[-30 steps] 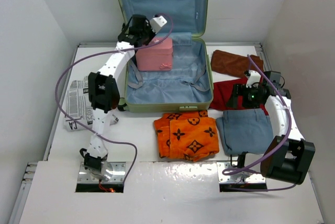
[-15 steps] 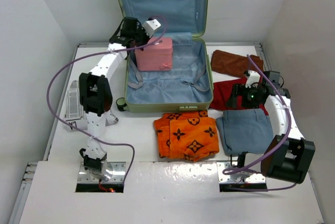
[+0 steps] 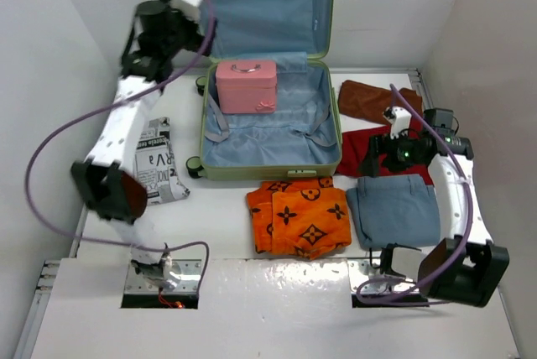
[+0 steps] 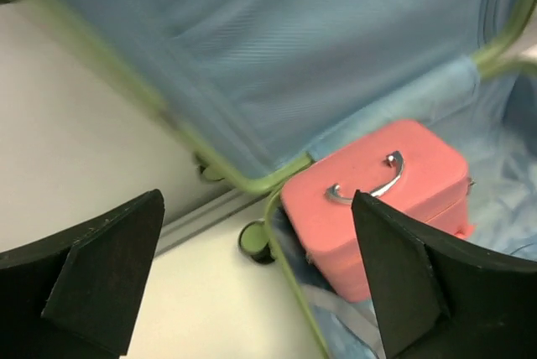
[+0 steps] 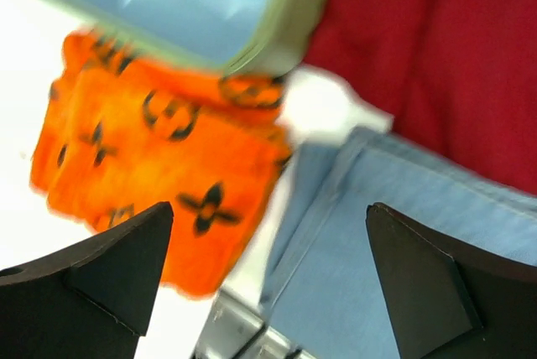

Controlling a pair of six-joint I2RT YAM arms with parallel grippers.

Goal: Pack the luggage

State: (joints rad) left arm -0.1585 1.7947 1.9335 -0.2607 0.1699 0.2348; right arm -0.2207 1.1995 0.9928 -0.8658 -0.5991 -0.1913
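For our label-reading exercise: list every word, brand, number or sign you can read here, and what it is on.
"Va", roughly: large black letters on the newsprint-patterned pouch beside the luggage; its smaller print is too small to read.
Orange cloth: dark flower-like motifs only, no legible letters.

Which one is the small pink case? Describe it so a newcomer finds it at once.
Start at the big light-green suitcase lying open at the far side of the table. Inside its lower half, in the far left corner on the blue lining, stands the small pink case. It is the only rigid box, with a silver handle on top; the folded cloths all lie outside.
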